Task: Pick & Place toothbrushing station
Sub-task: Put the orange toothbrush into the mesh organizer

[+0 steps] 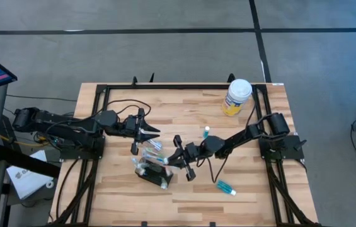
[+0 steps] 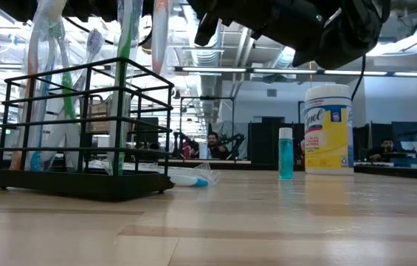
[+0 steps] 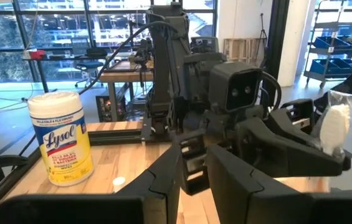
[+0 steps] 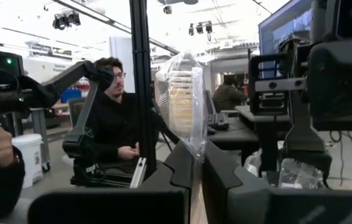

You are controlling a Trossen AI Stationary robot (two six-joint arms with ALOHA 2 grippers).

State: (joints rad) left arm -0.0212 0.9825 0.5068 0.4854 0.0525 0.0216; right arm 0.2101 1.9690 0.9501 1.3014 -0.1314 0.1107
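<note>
Broadly, the wooden table (image 1: 184, 189) fills the middle of the high view inside a black frame, on a grey floor crossed by dark lines. Both dark arms reach in toward its centre. The toothbrushing station (image 1: 152, 172), a black wire holder, stands on the front-left part of the table with several toothbrushes (image 2: 123, 81) upright in it; it sits near the two grippers. The left gripper (image 1: 147, 132) hovers just behind it, fingers partly apart, and I cannot tell whether they hold anything. The right gripper (image 1: 179, 151) is just beside the station's right end, its fingers together on a wrapped toothbrush (image 4: 185, 106) standing up between them. A yellow-labelled wipes canister (image 1: 236, 96) stands at the back right, well apart. One small teal bottle (image 1: 206, 132) stands near the right arm, another (image 1: 225, 187) lies toward the front right. Beyond the table lies a workshop room with desks; a person (image 4: 110, 118) in dark clothing sits there.
</note>
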